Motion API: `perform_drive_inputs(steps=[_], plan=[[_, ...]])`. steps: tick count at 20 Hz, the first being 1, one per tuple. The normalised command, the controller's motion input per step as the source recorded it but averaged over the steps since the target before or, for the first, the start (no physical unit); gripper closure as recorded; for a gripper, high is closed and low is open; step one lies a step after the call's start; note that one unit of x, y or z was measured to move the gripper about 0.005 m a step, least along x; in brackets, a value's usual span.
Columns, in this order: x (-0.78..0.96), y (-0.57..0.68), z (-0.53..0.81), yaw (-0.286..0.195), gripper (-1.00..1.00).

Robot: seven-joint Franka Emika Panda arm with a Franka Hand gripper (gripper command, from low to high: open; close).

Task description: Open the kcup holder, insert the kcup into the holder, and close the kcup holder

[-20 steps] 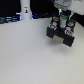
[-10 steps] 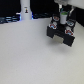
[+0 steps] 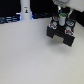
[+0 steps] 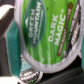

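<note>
The black kcup holder (image 3: 61, 34) stands on the white table at the exterior view's upper right, its drawer front towards the camera. My gripper (image 3: 62, 19) hangs right above it, shut on the kcup (image 3: 62, 17), whose green shows between the fingers. In the wrist view the kcup's green round top (image 4: 47, 32) fills most of the picture, with "Dark Magic" printed on it. A finger with a teal pad shows along the left edge there.
Pods with red-and-white tops (image 3: 54, 25) sit on the holder on both sides of my gripper. Another pod top (image 4: 30, 76) shows under the kcup. A tall white cylinder with blue light (image 3: 25, 10) stands at the back. The white table (image 3: 30, 55) spreads in front.
My gripper with the kcup stays above the holder; any movement is too small to tell.
</note>
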Motion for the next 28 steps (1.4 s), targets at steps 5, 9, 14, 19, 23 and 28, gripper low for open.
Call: perform_drive_inputs(steps=[5,9,14,19,23,28], plan=[[0.02,0.06,-0.18,0.017,1.0],[0.01,0.07,-0.17,0.033,1.0],[0.05,0.09,-0.21,0.016,1.0],[0.06,0.12,-0.13,0.031,1.0],[0.06,0.14,0.01,0.055,-1.0],[0.1,0.1,0.19,0.082,-1.0]])
